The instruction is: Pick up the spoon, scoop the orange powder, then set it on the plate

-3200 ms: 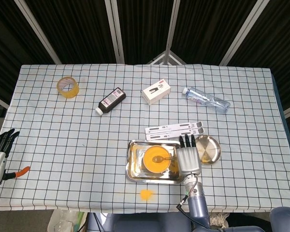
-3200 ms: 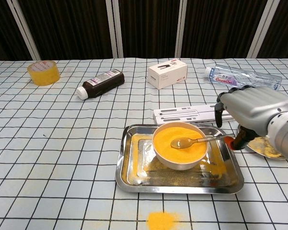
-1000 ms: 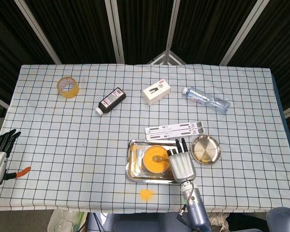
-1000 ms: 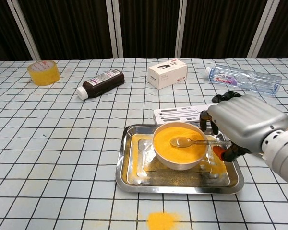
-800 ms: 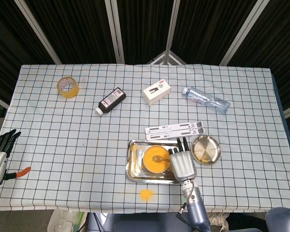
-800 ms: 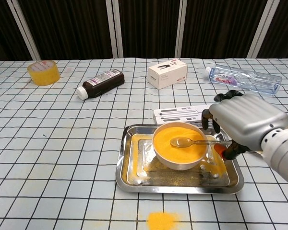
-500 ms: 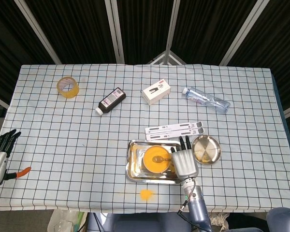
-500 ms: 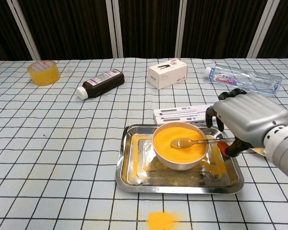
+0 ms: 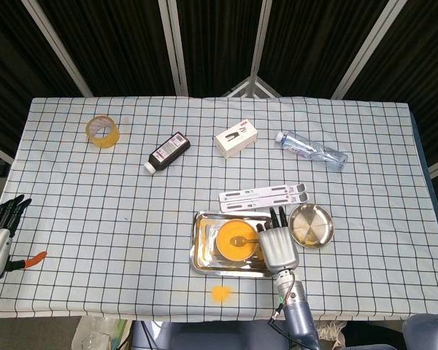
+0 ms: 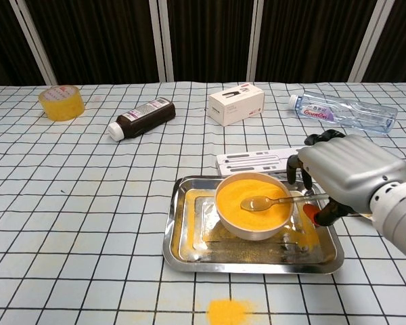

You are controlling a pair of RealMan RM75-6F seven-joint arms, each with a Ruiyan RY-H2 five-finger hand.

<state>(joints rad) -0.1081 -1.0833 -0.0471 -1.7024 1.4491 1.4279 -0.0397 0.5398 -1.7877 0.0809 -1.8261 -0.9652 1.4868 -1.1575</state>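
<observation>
The metal spoon (image 10: 258,202) lies with its bowl in the orange powder of a white bowl (image 10: 227,215), handle pointing right over the rim. That bowl (image 9: 237,239) stands in a steel tray (image 10: 183,250). My right hand (image 10: 343,175) hovers over the handle's end, fingers hanging behind it and the thumb in front; a firm grip does not show. From the head view the right hand (image 9: 279,244) covers the tray's right edge. The round metal plate (image 9: 311,224) sits just right of it. My left hand (image 9: 0,226) waits at the table's left edge, fingers apart, holding nothing.
Spilled orange powder (image 10: 227,311) lies in front of the tray. Farther back are a yellow tape roll (image 9: 102,130), a brown bottle (image 9: 168,152), a white box (image 9: 236,139), a water bottle (image 9: 310,148) and a white folding stand (image 9: 263,195).
The right hand slid left along the spoon handle, then back right, and now sits slightly left again. The spoon's bowl stays in the powder. The left hand has not moved.
</observation>
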